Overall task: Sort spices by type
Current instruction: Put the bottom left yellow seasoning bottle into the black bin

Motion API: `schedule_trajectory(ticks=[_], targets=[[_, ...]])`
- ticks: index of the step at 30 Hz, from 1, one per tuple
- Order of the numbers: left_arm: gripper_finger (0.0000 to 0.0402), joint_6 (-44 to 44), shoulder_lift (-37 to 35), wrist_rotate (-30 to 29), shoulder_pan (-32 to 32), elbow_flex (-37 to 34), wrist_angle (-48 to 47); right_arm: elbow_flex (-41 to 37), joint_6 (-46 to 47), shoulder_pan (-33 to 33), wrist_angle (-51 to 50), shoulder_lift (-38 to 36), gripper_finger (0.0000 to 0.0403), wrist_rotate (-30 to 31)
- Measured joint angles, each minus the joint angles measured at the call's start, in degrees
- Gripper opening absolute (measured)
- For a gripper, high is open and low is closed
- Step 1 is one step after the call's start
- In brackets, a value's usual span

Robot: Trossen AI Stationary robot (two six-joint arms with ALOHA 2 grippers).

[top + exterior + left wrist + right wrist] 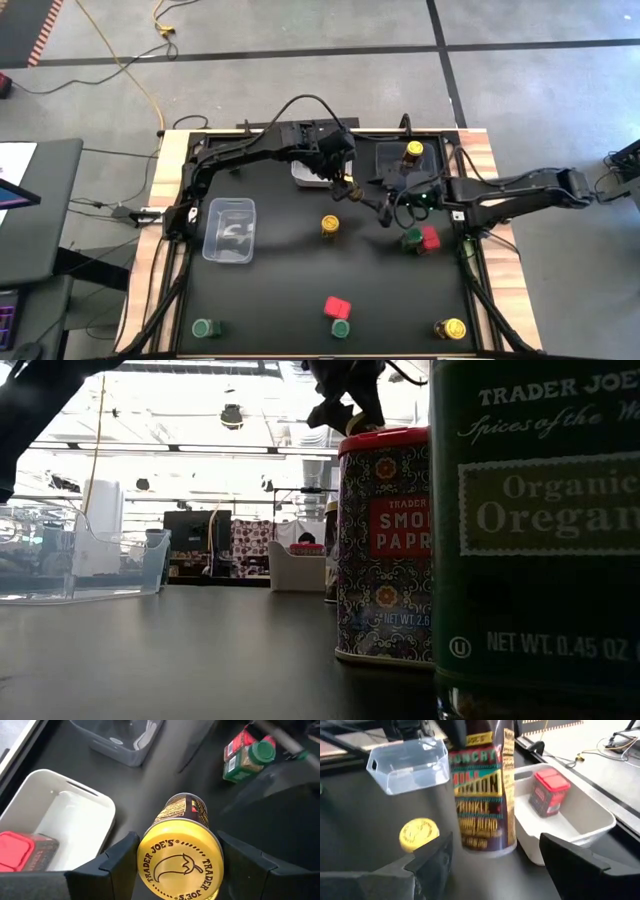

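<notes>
My left gripper (pixel 180 862) is shut on a yellow-lidded jar (pixel 485 795) with a dark printed label, held up over the middle of the table (pixel 352 190). My right gripper (pixel 495 865) stands open just right of that jar, its fingers level on either side of the jar's base without touching it. A red box (pixel 22 851) lies in the white tray (pixel 75 805). Another yellow-lidded jar (pixel 413 152) stands in a clear tray at the far right. Other spices stand loose on the black table: a yellow-lidded jar (pixel 330 226), a green-lidded jar (pixel 411 240) beside a red box (pixel 430 238), and more along the near edge. My left gripper pinches the jar at its yellow lid (pixel 150 845), one finger on each side of the rim. The fingers come slanting down from above. The jar hangs below them at a tilt, its base (pixel 485 849) down and clear of the table.
An empty clear tray (pixel 230 230) stands at the left. Near the front edge stand a green-lidded jar (pixel 205 327), a red box (pixel 337 306) with a green-lidded jar (pixel 340 327), and a yellow-lidded jar (pixel 452 328). The two arms are close together over the table's far middle.
</notes>
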Motion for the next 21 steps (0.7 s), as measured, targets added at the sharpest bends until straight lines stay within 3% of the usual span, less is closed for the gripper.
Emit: schedule_trajectory(ticks=[6,12,21], targets=[[0.0233,-2.60,0.00,-4.40,0.10,0.00,-0.01,0.00,-2.48,-0.23,7.75,4.05,0.0324,-0.02],[0.0233,-3.59,0.00,-4.61,0.11,-0.02,0.46,0.00,-10.35,-0.25,10.20,6.68,0.0324,0.00],[0.0233,-3.77,0.00,-5.18,0.18,-0.04,0.89,1.86,-10.30,-0.62,10.76,6.95,0.0324,2.87]])
